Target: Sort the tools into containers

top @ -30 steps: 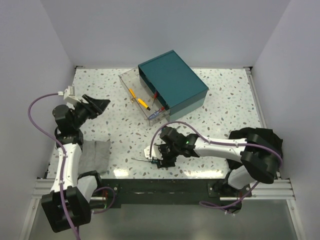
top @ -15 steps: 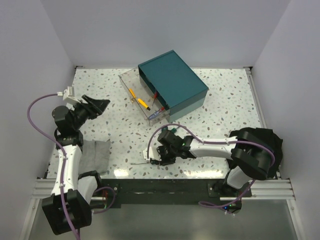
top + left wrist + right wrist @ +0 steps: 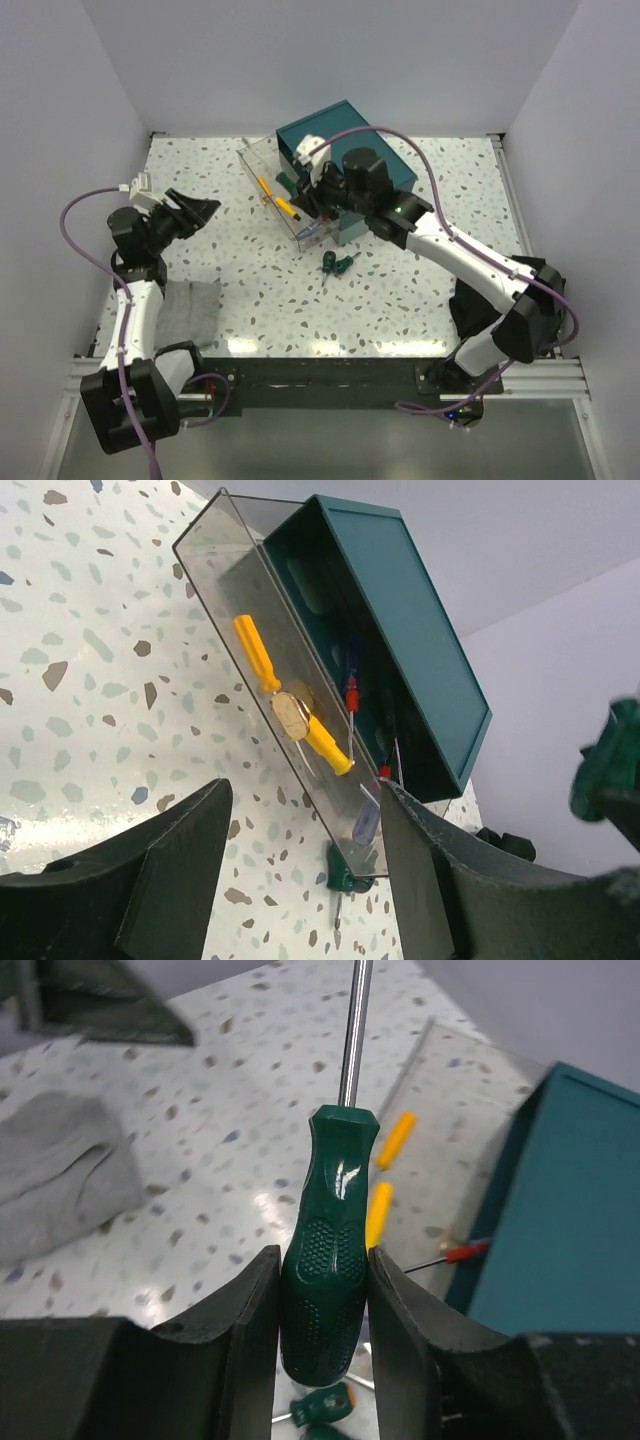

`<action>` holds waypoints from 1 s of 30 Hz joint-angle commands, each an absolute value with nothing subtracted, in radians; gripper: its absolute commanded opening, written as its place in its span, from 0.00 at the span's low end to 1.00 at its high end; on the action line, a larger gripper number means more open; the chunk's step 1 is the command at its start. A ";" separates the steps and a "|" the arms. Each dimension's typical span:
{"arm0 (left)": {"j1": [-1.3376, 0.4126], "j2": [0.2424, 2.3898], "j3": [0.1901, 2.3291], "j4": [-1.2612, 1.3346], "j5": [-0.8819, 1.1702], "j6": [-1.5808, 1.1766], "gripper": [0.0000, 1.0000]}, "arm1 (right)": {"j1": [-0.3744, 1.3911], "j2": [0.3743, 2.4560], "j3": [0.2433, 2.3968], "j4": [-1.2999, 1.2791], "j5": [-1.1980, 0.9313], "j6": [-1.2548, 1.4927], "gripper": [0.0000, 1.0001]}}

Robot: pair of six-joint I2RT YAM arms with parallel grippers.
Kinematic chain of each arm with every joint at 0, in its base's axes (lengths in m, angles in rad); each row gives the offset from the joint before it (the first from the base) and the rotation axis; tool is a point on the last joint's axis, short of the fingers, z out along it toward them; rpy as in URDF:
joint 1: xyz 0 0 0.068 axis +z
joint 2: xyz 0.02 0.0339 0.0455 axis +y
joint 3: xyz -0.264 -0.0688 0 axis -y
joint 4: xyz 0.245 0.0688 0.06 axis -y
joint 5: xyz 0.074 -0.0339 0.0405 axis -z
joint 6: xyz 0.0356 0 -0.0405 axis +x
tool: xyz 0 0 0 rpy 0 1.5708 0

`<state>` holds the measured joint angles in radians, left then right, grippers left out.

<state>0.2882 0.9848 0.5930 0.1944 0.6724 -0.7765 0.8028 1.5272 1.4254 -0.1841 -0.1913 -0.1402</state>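
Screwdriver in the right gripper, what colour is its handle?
Screwdriver handle dark green; clearest in right wrist view.

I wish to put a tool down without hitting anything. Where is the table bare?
The table is bare between the grey cloth and the green screwdrivers lying loose, and between the teal box and the right wall. It is crowded at the clear drawer, where the right gripper holds a green screwdriver over it.

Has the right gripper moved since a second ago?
Yes. The right gripper has moved from the table's near edge away toward the teal box, and now hangs over the clear drawer, shut on a green screwdriver.
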 commanded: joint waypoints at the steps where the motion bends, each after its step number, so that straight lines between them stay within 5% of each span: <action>1: 0.308 0.996 0.647 0.227 0.667 -0.795 0.65 | 0.776 1.690 1.529 -0.152 -0.002 -0.017 0.00; 9: 0.319 0.986 0.644 0.224 0.666 -0.793 0.65 | 0.726 1.876 1.650 -0.137 0.057 -0.018 0.03; 13: 0.327 0.988 0.624 0.238 0.670 -0.804 0.65 | 0.721 1.898 1.689 -0.153 0.034 -0.009 0.42; 16: 0.325 0.996 0.615 0.262 0.673 -0.818 0.65 | 0.721 1.861 1.690 -0.158 0.020 -0.015 0.53; 23: 0.325 1.029 0.621 0.316 0.678 -0.841 0.65 | 0.722 1.609 1.452 -0.236 -0.304 -0.292 0.57; 30: 0.327 1.048 0.620 0.322 0.675 -0.825 0.65 | 0.721 1.381 1.110 -0.563 -0.462 -0.999 0.59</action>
<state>0.3149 1.0458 0.6132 0.2623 0.6689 -0.8272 0.7197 1.4216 1.2629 -0.3401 -0.3397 -0.5259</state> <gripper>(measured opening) 0.656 0.575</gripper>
